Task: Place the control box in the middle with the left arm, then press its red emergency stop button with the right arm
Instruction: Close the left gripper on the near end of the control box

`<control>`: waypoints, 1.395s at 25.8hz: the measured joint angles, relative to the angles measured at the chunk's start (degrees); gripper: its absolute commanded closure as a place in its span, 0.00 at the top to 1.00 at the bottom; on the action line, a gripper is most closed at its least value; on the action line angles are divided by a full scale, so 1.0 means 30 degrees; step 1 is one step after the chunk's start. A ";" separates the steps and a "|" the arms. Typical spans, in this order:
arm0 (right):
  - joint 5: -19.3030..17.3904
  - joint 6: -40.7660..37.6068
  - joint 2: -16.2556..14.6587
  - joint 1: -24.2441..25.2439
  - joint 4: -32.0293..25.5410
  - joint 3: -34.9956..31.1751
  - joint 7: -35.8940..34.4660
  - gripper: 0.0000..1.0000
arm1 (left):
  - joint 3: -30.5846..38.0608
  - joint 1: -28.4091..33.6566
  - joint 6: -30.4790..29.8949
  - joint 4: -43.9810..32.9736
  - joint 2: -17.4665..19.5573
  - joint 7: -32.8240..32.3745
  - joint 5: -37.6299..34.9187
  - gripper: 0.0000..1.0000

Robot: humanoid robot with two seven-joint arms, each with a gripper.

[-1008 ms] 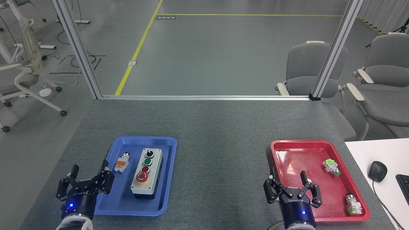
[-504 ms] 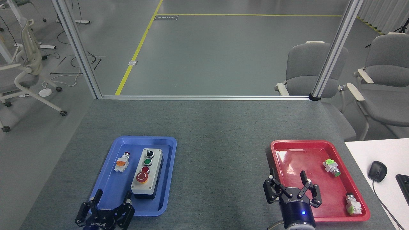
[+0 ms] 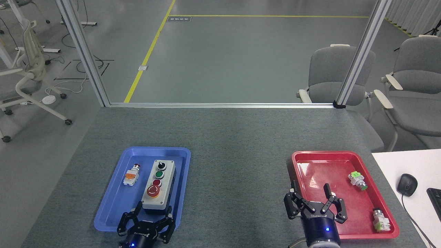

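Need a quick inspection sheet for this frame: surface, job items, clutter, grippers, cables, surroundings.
Surface: grey felt table, middle bare.
Job's things: control box lies in the blue tray; its e-stop is at the near end.
Clutter: loose orange-and-white button beside the box; two green button units in the red tray.
Grippers: left gripper open at the box's near end, not clamped; right gripper open over the red tray's near left corner.
Cables: mouse lead on the white desk; loose cables on the floor far left.
Surroundings: aluminium frame, office chairs.
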 measured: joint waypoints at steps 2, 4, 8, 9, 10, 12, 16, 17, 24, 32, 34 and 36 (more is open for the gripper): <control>0.0000 0.0020 0.0001 0.0000 0.0001 0.0000 0.0000 0.97 | -0.0063 -0.0237 0.0113 0.0352 -0.0022 0.0001 -0.0002 0.99; 0.0000 0.0042 0.0011 0.0000 -0.0006 0.0000 0.0001 0.97 | -0.0092 -0.0358 0.0125 0.0538 -0.0041 0.0001 0.0000 0.99; 0.0009 0.0109 0.0156 -0.0001 -0.0095 0.0010 0.0000 0.97 | -0.0107 -0.0665 0.0146 0.0809 -0.0070 -0.0023 0.0049 0.99; 0.0014 0.0148 0.0190 0.0000 -0.0093 0.0009 0.0000 0.97 | -0.0107 -0.0785 0.0172 0.0948 -0.0074 -0.0033 0.0078 0.99; 0.0016 0.0188 0.0210 -0.0001 -0.0082 0.0004 0.0000 0.97 | -0.0107 -0.0895 0.0179 0.1089 -0.0075 -0.0033 0.0109 0.99; 0.0017 0.0273 0.0231 0.0000 -0.0053 -0.0044 -0.0004 0.97 | -0.0079 -0.1078 0.0201 0.1341 -0.0035 -0.0033 0.0175 0.99; 0.0016 0.0326 0.0180 -0.0014 -0.0006 -0.0167 -0.0013 0.97 | 0.0027 -0.1184 0.0207 0.1595 0.0171 -0.0044 0.0276 0.99; 0.0016 0.0344 0.0163 -0.0032 0.0030 -0.0198 -0.0014 0.97 | 0.0045 -0.1188 0.0207 0.1693 0.0202 -0.0044 0.0284 0.99; 0.0011 0.0379 0.0169 -0.0197 0.0183 -0.0307 -0.0047 0.97 | 0.0116 -0.1610 0.0207 0.2578 0.0205 -0.0052 0.0316 0.99; 0.0000 0.0354 0.0165 -0.0417 0.0011 -0.0223 -0.0049 0.97 | 0.0119 -0.2953 0.0245 0.3754 -0.0008 -0.0027 0.0374 0.99; 0.0000 0.0345 0.0164 -0.0506 0.0008 -0.0216 -0.0032 0.97 | 0.0107 -0.3211 0.0245 0.3991 -0.0063 -0.0024 0.0419 0.99; 0.0000 0.0341 0.0156 -0.0566 0.0002 -0.0203 -0.0029 0.97 | 0.0084 -0.3459 0.0164 0.4319 -0.0161 -0.0025 0.0474 0.99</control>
